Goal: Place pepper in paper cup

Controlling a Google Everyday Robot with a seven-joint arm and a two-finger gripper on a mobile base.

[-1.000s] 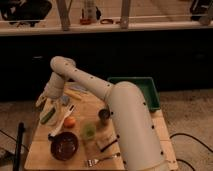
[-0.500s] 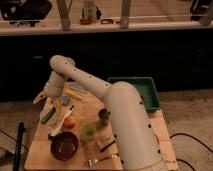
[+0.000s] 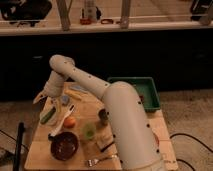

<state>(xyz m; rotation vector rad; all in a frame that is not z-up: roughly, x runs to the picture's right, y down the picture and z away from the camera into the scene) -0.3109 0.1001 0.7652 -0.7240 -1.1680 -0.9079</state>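
The white arm (image 3: pixel 125 125) fills the foreground, bending left over the wooden table (image 3: pixel 35 152). A green tray (image 3: pixel 150 92) sits at the table's far right. The dark bowl (image 3: pixel 65 145) is at the near left. The gripper (image 3: pixel 42 97) hangs over the table's left edge – open or closed, I cannot tell. Just below it the pepper (image 3: pixel 49 115) lies slanted against the whitish paper cup (image 3: pixel 43 120) – inside or merely on it, unclear
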